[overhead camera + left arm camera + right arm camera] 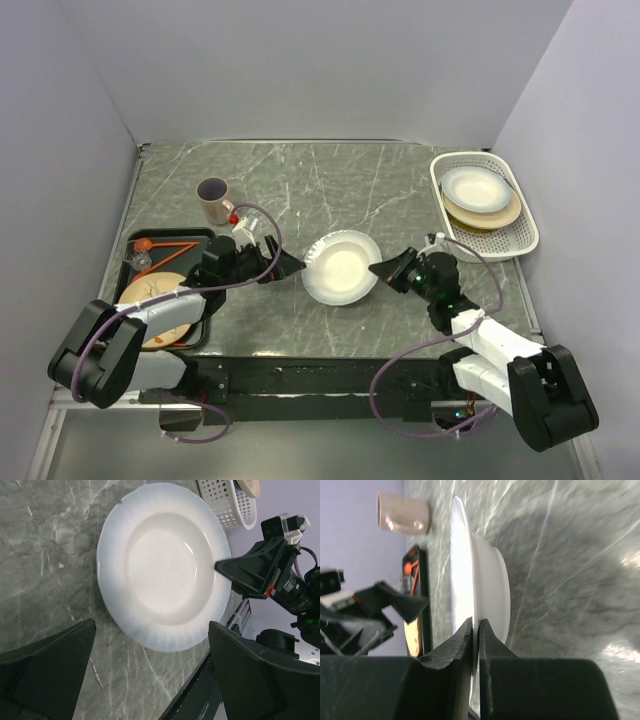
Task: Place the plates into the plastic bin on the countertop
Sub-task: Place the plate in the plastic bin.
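A white plate is at the middle of the countertop. My right gripper is shut on its right rim; the right wrist view shows both jaws pinching the thin rim. My left gripper is open and empty just left of the plate, its jaws spread wide just short of the near rim. The white plastic bin stands at the back right. It holds a white plate on a beige plate.
A flat black tray at the left carries a beige patterned plate and orange utensils. A beige mug stands behind the tray. Walls close in the left, back and right sides.
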Robot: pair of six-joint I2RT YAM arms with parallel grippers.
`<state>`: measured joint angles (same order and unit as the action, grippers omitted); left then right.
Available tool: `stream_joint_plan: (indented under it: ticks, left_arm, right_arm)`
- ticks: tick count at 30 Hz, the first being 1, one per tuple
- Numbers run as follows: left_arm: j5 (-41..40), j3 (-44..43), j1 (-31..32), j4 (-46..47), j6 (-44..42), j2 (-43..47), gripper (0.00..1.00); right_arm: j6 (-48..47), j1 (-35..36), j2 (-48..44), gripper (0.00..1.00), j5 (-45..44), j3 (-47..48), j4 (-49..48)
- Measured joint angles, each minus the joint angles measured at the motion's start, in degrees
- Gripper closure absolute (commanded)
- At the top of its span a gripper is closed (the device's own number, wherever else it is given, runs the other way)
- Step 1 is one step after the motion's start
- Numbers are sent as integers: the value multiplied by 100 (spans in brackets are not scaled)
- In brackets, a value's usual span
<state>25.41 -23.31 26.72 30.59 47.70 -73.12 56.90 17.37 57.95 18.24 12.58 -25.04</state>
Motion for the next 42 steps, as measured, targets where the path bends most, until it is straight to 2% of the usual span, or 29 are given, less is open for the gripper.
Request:
stream_joint_plan:
  ticks: [13, 20, 34, 42]
  left_arm:
    - [-118, 59, 0, -249, -55, 363, 1]
    - [-136, 166, 0, -262, -52, 350, 1]
    - [-138, 284, 0, -175, -50, 232, 1]
    - [-133, 284, 0, -13, -48, -125, 1]
  right_arm:
    - [-280, -1974, 68, 100, 647, 938, 817]
    - [-280, -2684, 310, 100, 1110, 1714, 870]
    - [-103, -4194, 564, 100, 1742, 2037, 997]
    - [164, -4719, 815, 100, 1998, 2533, 822]
